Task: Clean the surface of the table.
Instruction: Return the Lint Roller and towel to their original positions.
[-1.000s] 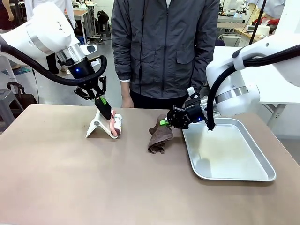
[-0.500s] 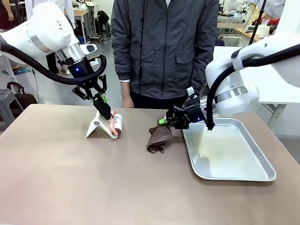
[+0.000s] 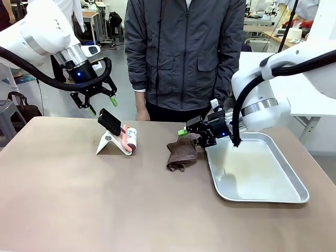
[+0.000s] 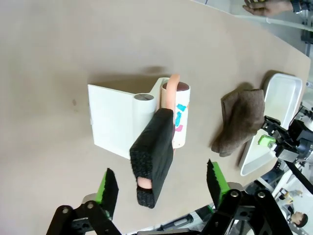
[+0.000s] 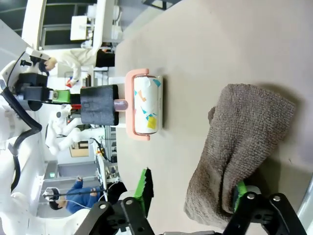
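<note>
Both grippers hang open, left gripper [image 3: 100,102] above the lint roller [image 3: 129,139]; right gripper [image 3: 190,131] may snag the brown cloth [image 3: 181,154].

Lighting: I read bright, even indoor light from overhead in all three views, with no dim areas.

Shadows: soft and short. I see a faint one behind the white folded plastic stand [image 4: 117,120] on the matte taupe-brown table [image 3: 105,199], and a darker one along the edge of the crumpled brown terry cloth [image 5: 244,147].

Glare: a pale sheen on the floor of the shallow silver metal tray [image 3: 257,170], whose far end washes out almost white in my left wrist view. The table top gives no reflection.

Sharpness: the front view is crisp, with no motion blur.

Distortion: both wrist views bow strongly at the edges; background there is small and hard to read.
</note>
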Robot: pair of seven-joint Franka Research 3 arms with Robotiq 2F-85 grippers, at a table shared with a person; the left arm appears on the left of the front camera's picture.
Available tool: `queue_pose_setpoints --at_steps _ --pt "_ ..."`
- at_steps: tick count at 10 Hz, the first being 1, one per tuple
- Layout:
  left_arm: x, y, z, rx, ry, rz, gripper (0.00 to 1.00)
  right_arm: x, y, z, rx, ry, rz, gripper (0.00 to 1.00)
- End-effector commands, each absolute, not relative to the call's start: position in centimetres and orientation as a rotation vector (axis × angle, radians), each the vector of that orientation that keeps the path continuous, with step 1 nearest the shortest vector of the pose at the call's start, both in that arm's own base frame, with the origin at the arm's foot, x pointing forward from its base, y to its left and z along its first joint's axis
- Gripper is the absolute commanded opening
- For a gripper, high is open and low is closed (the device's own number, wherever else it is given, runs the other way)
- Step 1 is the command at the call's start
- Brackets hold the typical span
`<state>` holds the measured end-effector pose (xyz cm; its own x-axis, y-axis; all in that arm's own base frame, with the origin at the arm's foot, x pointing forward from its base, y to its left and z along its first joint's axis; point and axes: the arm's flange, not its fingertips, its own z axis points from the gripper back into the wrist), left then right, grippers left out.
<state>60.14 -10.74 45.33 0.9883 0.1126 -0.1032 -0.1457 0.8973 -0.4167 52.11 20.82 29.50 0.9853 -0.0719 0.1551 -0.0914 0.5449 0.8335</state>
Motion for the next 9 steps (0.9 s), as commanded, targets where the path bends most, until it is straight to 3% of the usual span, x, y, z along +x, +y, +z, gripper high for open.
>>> queue_pose_setpoints --at_steps 1,6,9 --pt "59.2 -9.3 46.3 -0.417 0.049 0.180 1.00 52.5 20.8 29.5 1.019 -0.188 -0.002 1.00" --pt "52.6 -3.6 49.8 -0.594 0.008 0.063 1.00 50.2 19.1 33.3 0.940 -0.256 0.042 1.00" --pt "48.6 -1.4 51.0 -0.660 -0.089 0.051 1.00 48.5 17.5 37.4 0.597 -0.359 -0.016 1.00"
